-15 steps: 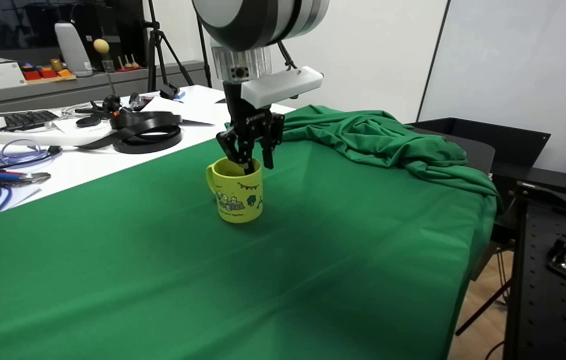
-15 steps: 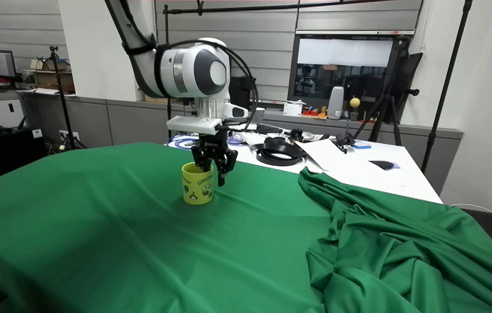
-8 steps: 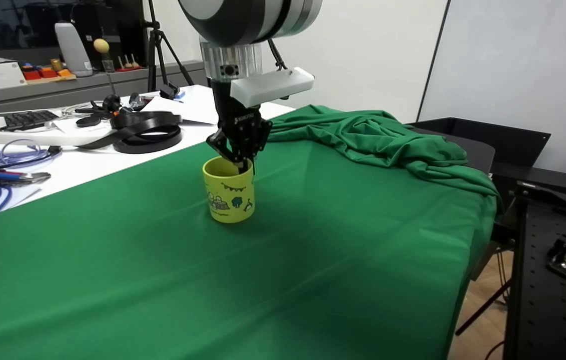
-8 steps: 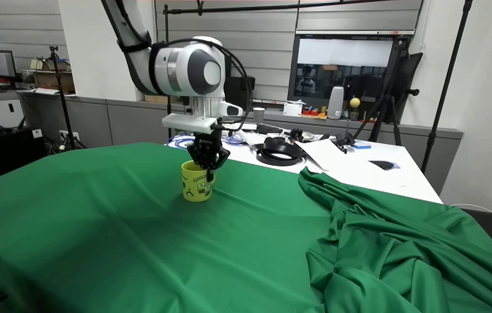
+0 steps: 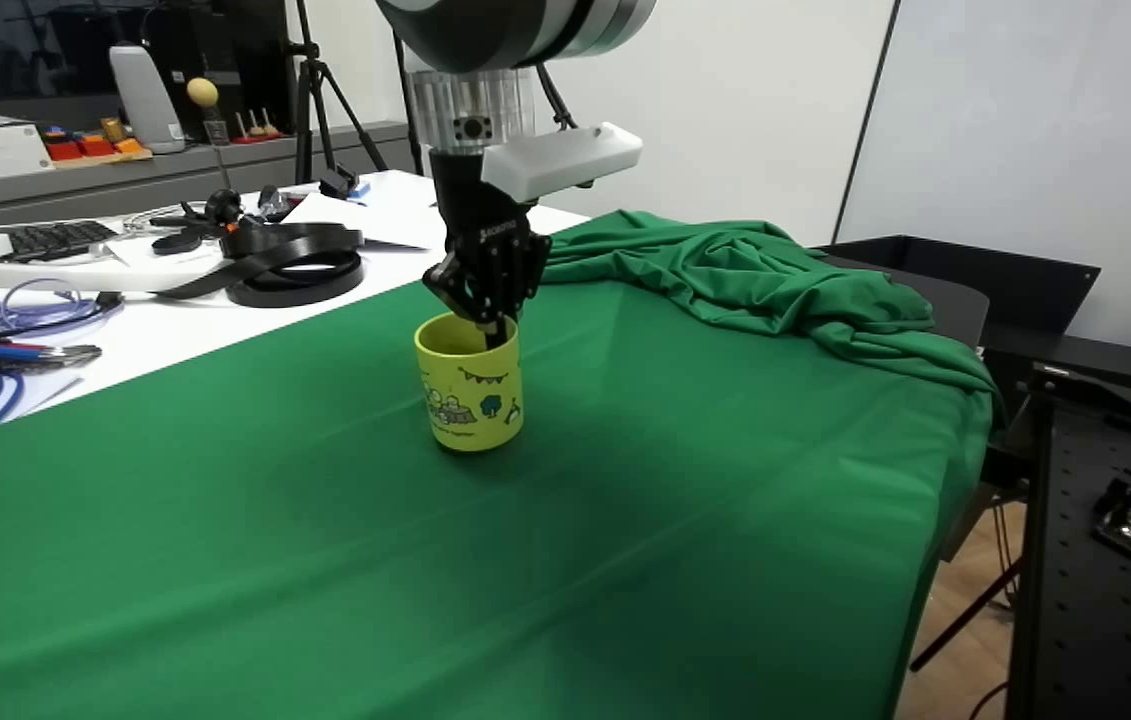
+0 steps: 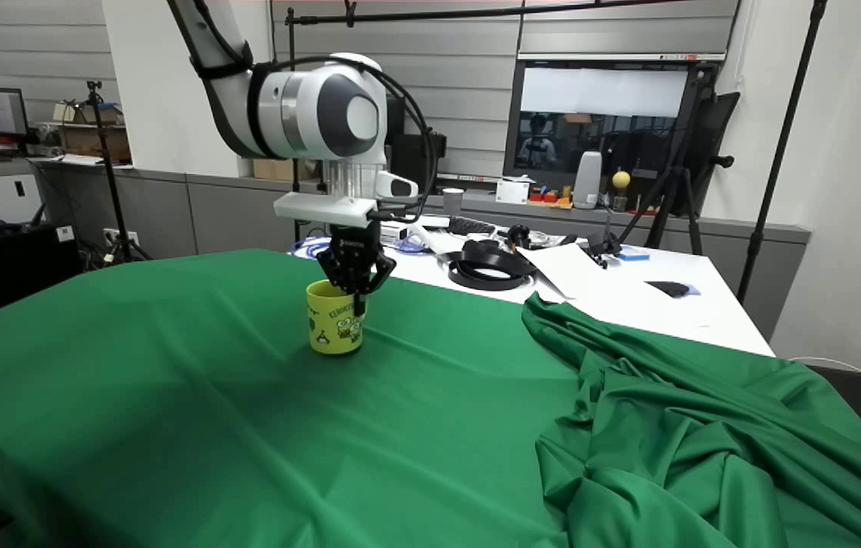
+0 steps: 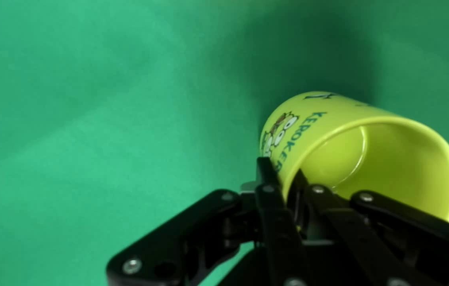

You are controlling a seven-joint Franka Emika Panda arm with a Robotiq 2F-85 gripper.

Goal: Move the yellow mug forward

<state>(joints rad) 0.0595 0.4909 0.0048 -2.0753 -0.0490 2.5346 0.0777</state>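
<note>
- The claw [image 7: 282, 171] is gripping the mug [image 5: 473, 400] by its wall [image 7: 311, 127].
- It should be going forward slowly, carrying upright, away from the tabletop's [image 5: 345, 590] edges.

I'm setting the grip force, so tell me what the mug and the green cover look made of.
Mug: probably plastic, though glazed ceramic is possible; smooth, mildly glossy, with glints along the rim and inner base edge in the wrist view.
Cover: fabric, fiber unclear; mostly matte, with soft creases and bunched, draping folds.
</note>
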